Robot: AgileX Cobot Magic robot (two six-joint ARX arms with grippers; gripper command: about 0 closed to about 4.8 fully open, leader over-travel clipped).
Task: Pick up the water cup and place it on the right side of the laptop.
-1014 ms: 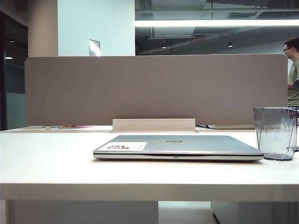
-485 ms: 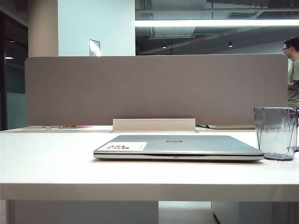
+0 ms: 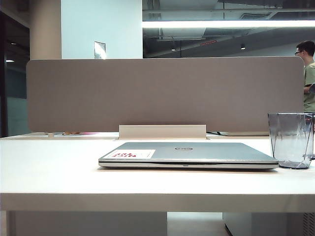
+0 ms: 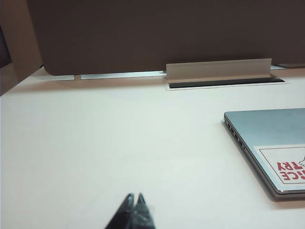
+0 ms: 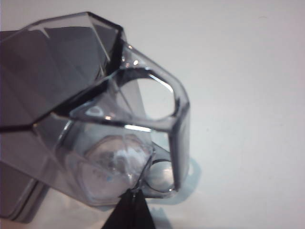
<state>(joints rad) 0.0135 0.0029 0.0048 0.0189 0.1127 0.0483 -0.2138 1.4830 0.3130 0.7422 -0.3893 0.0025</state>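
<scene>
The water cup (image 3: 291, 140), a smoky translucent faceted tumbler, stands upright on the white table just right of the laptop (image 3: 187, 153), a thin silver one lying closed with a red-print sticker. In the right wrist view the cup (image 5: 119, 119) fills most of the left half of the picture, with the laptop's corner (image 5: 19, 202) beside it. My right gripper (image 5: 134, 193) is shut, its tips together right at the cup's near wall; whether they touch it I cannot tell. My left gripper (image 4: 134, 196) is shut and empty over bare table, apart from the laptop's edge (image 4: 267, 143). Neither gripper shows in the exterior view.
A tall grey divider panel (image 3: 162, 93) closes off the back of the table, with a pale cable cover (image 3: 162, 132) at its foot. A person (image 3: 309, 73) stands beyond it at the far right. The table's front edge (image 3: 147, 201) runs across the exterior view.
The cup and the laptop have stayed where they were. Only the person behind the divider has shifted a little.
</scene>
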